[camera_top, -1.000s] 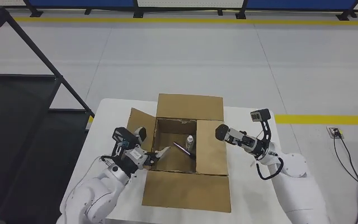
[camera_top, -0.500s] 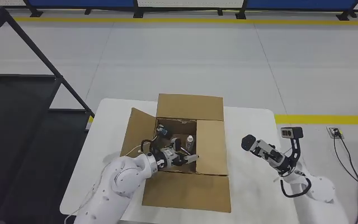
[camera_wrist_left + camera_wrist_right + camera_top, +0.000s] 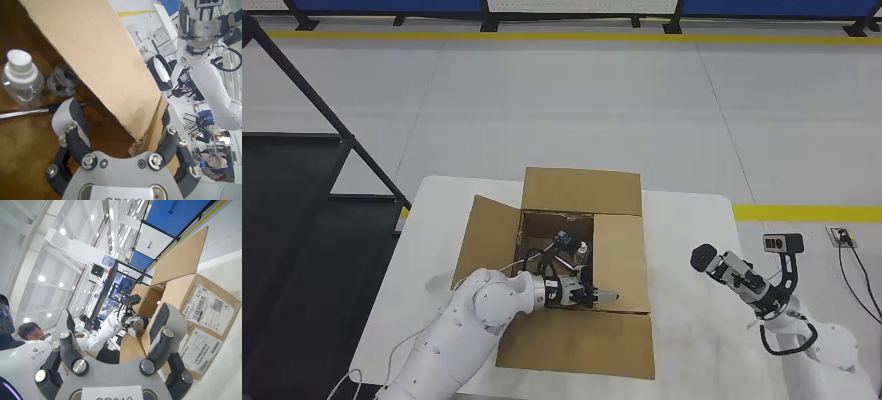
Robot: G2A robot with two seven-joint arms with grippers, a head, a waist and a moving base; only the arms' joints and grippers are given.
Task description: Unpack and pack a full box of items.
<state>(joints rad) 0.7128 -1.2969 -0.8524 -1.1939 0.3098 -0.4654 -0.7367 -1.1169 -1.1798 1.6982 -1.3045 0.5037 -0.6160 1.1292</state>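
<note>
Your left claw (image 3: pixel 120 111) is released and empty, its fingers astride the right flap of the box (image 3: pixel 582 190) at the desk's (image 3: pixel 682 330) middle, probably to push that flap open, while the right claw (image 3: pixel 704 259), also released, hangs near the desk's right edge.

Left gripper (image 3: pixel 120 111), white-and-black fingers, spread wide at the brown cardboard box. One finger (image 3: pixel 75 113) is inside the box, the other outside; the torn corner of the side flap (image 3: pixel 98 56) sits in the gap. Can't tell if either pad touches it.

On the box floor (image 3: pixel 28 151): clear plastic bottle with white cap (image 3: pixel 20 79), upright. Silver metal spool (image 3: pixel 61 81) just beside it. Thin silver rod with dark end (image 3: pixel 24 111) lies flat, running behind the inside finger. Right gripper (image 3: pixel 200 32), grey head on a white arm, is well apart beyond the flap.
</note>
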